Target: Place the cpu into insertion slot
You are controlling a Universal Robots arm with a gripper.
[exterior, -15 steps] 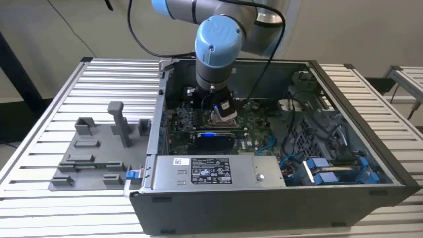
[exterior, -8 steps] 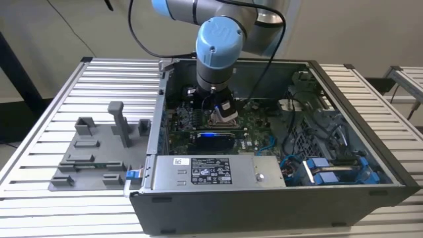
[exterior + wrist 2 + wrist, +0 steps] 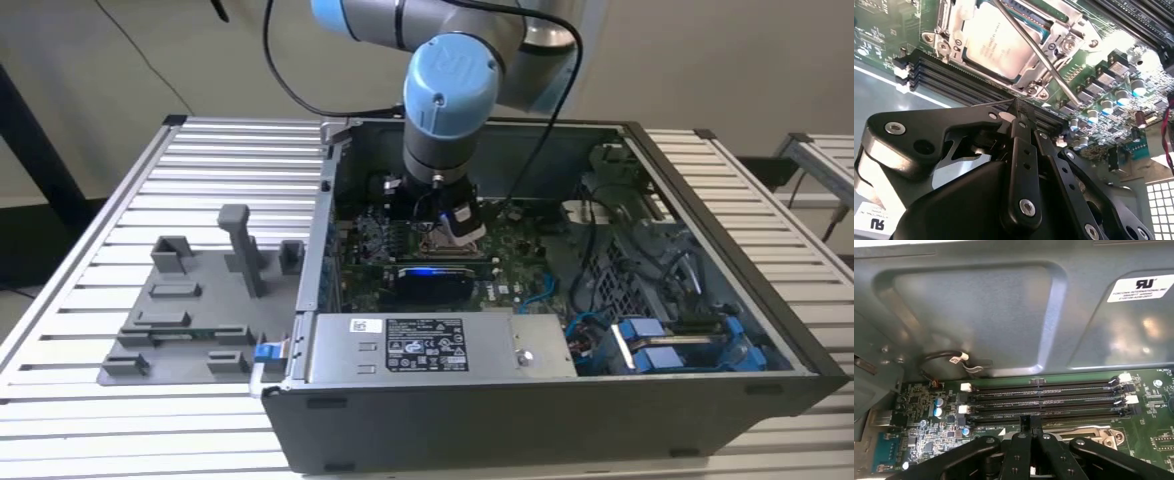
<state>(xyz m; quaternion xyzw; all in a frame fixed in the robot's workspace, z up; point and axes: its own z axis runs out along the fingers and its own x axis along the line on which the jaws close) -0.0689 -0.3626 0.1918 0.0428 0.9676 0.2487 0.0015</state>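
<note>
The cpu (image 3: pixel 994 42), a flat square chip with a silvery face, lies inside the insertion slot (image 3: pixel 1066 35), framed by the slot's shiny metal plate. A thin wire lever (image 3: pixel 1049 67) slants across the chip and frame. My gripper (image 3: pixel 1019 106) hovers just beside the slot, over the black connector strips, its fingers pressed together with nothing between them. In the first wrist view the gripper (image 3: pixel 1030 421) stands at the edge of the slot's metal frame (image 3: pixel 1089 432). The exterior view has the gripper (image 3: pixel 451 222) low inside the open computer case, right above the slot (image 3: pixel 441 245).
Long black connector strips (image 3: pixel 1044 400) run alongside the slot. The grey case wall (image 3: pixel 979 315) rises behind them. A power supply box (image 3: pixel 427 345) sits at the case's near side, blue cables (image 3: pixel 667 345) at the exterior view's right, a grey fixture (image 3: pixel 187 300) outside at its left.
</note>
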